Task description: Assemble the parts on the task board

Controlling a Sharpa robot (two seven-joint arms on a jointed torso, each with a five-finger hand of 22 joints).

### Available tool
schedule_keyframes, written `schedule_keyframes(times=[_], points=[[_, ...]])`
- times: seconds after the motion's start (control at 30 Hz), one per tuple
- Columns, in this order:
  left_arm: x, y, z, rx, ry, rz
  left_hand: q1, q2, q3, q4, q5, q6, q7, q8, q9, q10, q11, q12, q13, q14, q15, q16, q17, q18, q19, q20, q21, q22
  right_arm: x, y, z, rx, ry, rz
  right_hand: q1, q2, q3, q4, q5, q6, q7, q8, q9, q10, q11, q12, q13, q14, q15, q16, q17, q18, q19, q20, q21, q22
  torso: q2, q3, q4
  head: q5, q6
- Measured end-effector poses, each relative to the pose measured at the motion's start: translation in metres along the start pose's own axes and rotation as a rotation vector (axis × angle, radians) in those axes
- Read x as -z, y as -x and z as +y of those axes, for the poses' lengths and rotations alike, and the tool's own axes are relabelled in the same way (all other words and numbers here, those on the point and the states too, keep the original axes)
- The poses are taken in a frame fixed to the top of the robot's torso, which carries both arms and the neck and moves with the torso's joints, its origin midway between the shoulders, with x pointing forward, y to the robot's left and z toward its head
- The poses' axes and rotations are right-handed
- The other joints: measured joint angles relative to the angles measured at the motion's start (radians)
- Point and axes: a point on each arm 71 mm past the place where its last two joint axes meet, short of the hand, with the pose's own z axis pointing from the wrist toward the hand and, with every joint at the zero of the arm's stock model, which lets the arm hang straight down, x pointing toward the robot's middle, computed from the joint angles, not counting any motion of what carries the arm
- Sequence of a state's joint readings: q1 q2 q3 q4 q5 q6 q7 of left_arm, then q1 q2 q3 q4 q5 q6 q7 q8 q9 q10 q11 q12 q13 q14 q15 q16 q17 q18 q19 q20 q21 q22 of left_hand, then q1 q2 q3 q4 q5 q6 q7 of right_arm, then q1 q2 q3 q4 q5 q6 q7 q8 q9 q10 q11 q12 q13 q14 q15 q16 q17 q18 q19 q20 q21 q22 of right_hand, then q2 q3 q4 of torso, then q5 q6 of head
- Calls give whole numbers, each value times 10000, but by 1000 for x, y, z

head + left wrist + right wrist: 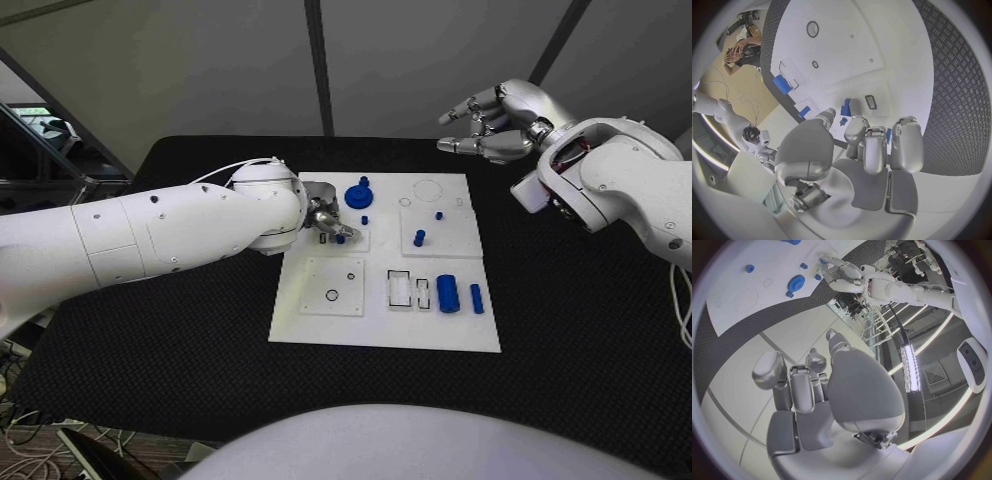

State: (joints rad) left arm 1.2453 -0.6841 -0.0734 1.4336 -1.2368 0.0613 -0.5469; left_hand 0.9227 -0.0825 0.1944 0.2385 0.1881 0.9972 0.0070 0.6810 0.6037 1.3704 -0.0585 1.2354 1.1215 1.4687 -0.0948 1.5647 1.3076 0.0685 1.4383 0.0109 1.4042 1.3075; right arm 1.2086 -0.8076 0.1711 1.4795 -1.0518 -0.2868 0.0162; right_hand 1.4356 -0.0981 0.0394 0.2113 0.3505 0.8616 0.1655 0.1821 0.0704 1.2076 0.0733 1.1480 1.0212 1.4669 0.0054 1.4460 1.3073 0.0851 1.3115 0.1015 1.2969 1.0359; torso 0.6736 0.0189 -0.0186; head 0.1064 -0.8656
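Your left hand sat low over the task board, beside the blue gear, fingers curled toward a small blue part; I couldn't tell whether they pinched it. Your right hand hovered beyond the board's far edge, fingers curled, holding nothing. The blue cylinder lay near the board's near edge.

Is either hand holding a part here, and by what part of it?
Left hand: cannot tell; fingertips by small blue parts. Right hand holds nothing.
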Motion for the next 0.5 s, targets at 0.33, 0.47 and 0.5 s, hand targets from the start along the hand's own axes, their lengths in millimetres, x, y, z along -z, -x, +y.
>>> schedule_keyframes(times=[0.33,0.47,0.5], points=[[1,3,1,59,13,-68,0,-1,-110,56,0,35,36,1,0,0,0,0,-1,0,0,0,0,1,-1,0,0,0,0,0,0,5,-12,1,0,0,0,0,0,0,0,0,1,0,0,0,1,0,0,0,0,0,0,0,0,-14,-1,0,1,0,12],[3,12,-1,215,-71,-255,40,39,-150,96,-46,35,36,-35,0,0,0,0,-8,0,0,0,0,0,-1,0,0,0,0,1,-1,10,-21,-2,0,0,0,0,0,0,0,0,1,0,0,0,1,0,0,0,0,0,0,0,0,-13,0,0,1,0,11],[4,15,-2,265,-101,-319,40,39,-177,119,-46,35,35,-35,0,0,0,0,-20,0,0,0,0,0,-1,0,0,0,0,1,-1,11,-23,-3,0,0,0,0,0,0,0,0,1,0,0,0,1,0,0,0,0,0,0,0,0,-14,-1,0,1,-8,11]])
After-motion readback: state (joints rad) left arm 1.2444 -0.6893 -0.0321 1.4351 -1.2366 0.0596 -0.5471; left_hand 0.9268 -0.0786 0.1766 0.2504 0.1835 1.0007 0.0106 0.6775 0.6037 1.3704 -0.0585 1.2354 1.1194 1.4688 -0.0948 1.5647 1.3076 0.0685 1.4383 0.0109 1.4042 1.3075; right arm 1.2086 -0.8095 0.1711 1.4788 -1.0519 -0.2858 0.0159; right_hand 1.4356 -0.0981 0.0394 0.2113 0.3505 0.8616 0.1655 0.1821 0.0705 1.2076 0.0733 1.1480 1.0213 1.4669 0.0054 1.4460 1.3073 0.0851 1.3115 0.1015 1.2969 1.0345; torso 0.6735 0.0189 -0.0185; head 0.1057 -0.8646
